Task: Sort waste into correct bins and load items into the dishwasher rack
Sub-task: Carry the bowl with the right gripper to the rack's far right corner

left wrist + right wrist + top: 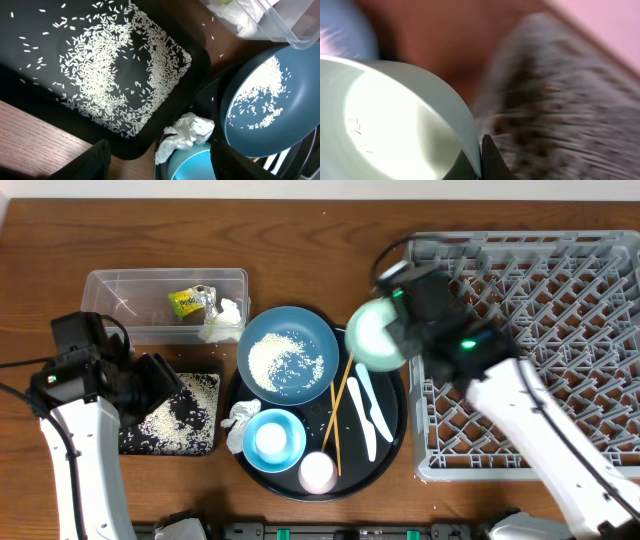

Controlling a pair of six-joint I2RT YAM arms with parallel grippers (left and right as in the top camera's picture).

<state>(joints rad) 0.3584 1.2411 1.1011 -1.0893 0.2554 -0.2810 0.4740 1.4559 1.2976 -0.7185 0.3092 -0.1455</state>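
My right gripper [400, 332] is shut on the rim of the pale-green bowl [372, 335], holding it tilted in the air between the round tray and the dishwasher rack [540, 330]. Close up, the rim [470, 130] is pinched between the fingers of that gripper [481, 162], with the rack [560, 110] blurred behind. My left gripper [150, 380] hangs open over the black tray bin [203, 442], which holds rice [115, 75]; nothing sits between its fingers [90, 162]. The clear tub [110, 285] holds a wrapper [188, 302] and tissue [225, 320]. The blue dish [288, 352] carries rice.
The round black tray [395, 442] bears a light-blue bowl [272, 438], a pinkish cup [317, 472], chopsticks [340, 405], white utensils [365, 405] and a crumpled tissue [187, 132] at the bowl's edge. Wooden table shows around everything.
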